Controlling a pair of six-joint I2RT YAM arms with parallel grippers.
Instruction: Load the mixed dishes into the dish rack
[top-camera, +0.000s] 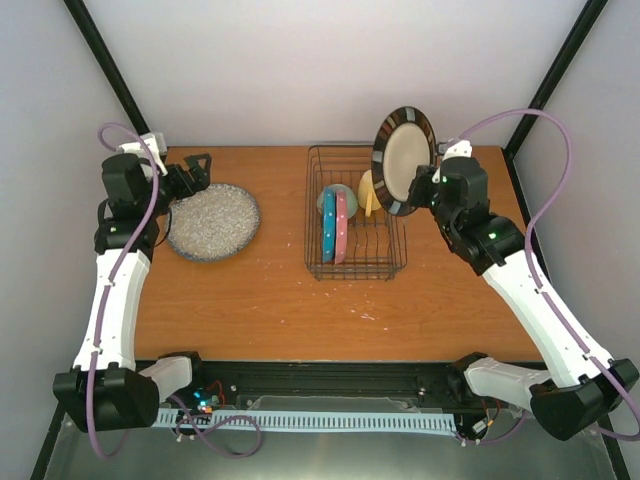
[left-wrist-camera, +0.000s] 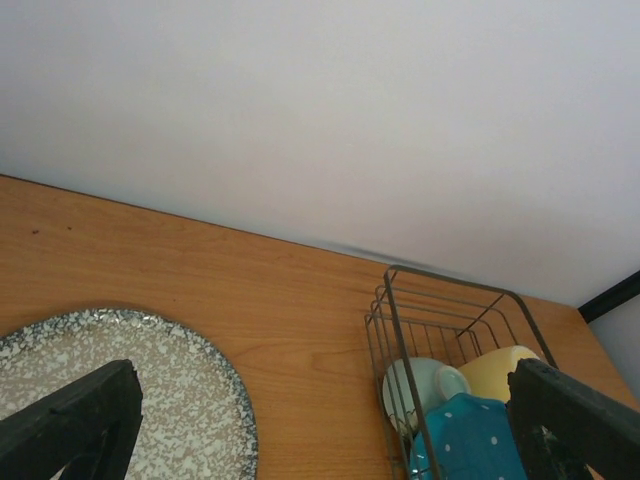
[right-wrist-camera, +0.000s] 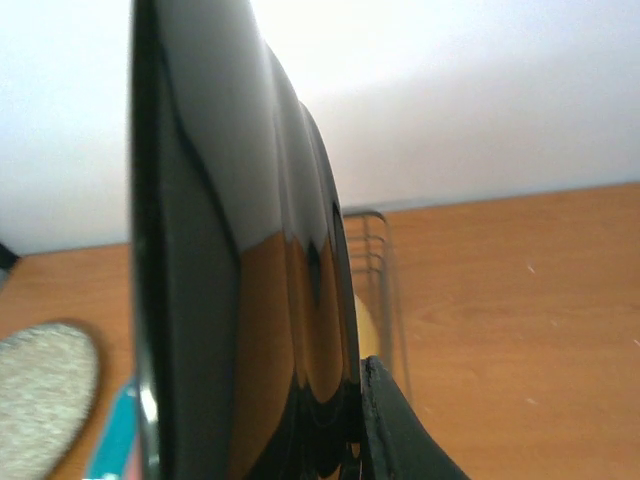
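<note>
In the right wrist view the glossy dark-rimmed round plate with a cream centre (right-wrist-camera: 220, 300) runs off top and bottom. It hides one finger of the right pincer (top-camera: 428, 186) and most of the dark wire dish rack (right-wrist-camera: 375, 260). The bottom edge of the left wrist view cuts off the grey speckled plate (left-wrist-camera: 170, 400) and the blue dotted plate (left-wrist-camera: 470, 440).

Light was bright, even, diffuse; shadows were faint on the orange-brown wooden tabletop (top-camera: 270, 290). Rt wrist view: glossy black round plate (right-wrist-camera: 230, 330) sat too close, blurred, mirrored orange wood; white back wall (right-wrist-camera: 450, 90) nearly blew out.
</note>
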